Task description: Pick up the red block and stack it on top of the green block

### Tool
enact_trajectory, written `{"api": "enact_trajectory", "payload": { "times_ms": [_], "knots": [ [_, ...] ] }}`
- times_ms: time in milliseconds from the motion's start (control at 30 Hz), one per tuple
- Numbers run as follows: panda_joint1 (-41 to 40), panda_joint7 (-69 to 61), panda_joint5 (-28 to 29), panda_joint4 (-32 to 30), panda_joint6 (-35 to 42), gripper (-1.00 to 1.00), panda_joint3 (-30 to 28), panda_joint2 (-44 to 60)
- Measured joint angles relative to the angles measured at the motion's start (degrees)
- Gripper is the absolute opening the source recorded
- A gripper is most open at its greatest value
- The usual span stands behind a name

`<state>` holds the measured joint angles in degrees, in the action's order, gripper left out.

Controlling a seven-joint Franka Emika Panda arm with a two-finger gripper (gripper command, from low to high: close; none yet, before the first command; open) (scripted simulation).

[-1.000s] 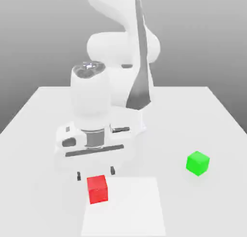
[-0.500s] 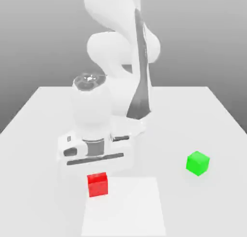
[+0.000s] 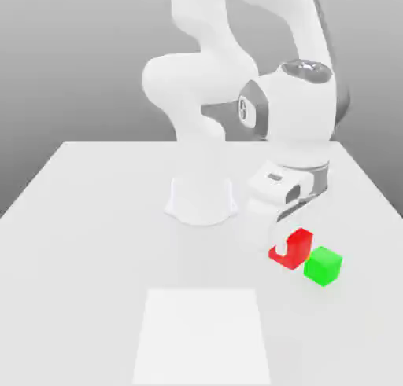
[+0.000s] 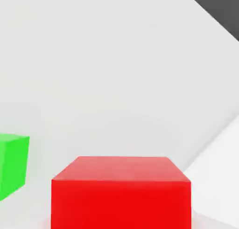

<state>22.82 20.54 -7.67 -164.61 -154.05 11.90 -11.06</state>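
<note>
My gripper (image 3: pixel 287 248) is shut on the red block (image 3: pixel 301 241), a small bright red cube. One pale finger crosses the block's front face in the exterior view. The red block hangs just to the exterior view's left of the green block (image 3: pixel 323 266), close beside it and slightly higher in the picture. The green block rests on the white table (image 3: pixel 94 219) toward the exterior view's right. In the hand view the red block (image 4: pixel 121 195) sits close up, with the green block (image 4: pixel 11 165) off to one side.
A lighter white square patch (image 3: pixel 203 333) lies on the table near its front edge. The arm's round base (image 3: pixel 201 200) stands at the table's middle. The table's right edge runs not far beyond the green block.
The arm has swung from the exterior view's left to its right. The red block has left its spot by the white patch and now hangs in the gripper beside the green block.
</note>
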Motion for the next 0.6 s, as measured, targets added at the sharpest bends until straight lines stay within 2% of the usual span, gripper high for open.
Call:
{"api": "enact_trajectory", "payload": {
  "times_ms": [133,433,533,600],
  "knots": [
    [4.89,1.88,0.64,-1.23,0.51,-1.0,5.15,-1.26],
    [-0.04,12.94,16.15,-0.56,-6.9,-1.0,7.13,8.73],
    [-0.18,13.84,17.41,-0.56,-10.18,-1.0,6.91,11.63],
    [-0.11,12.69,15.81,-0.72,-12.59,-1.0,7.6,13.24]
  ]
}}
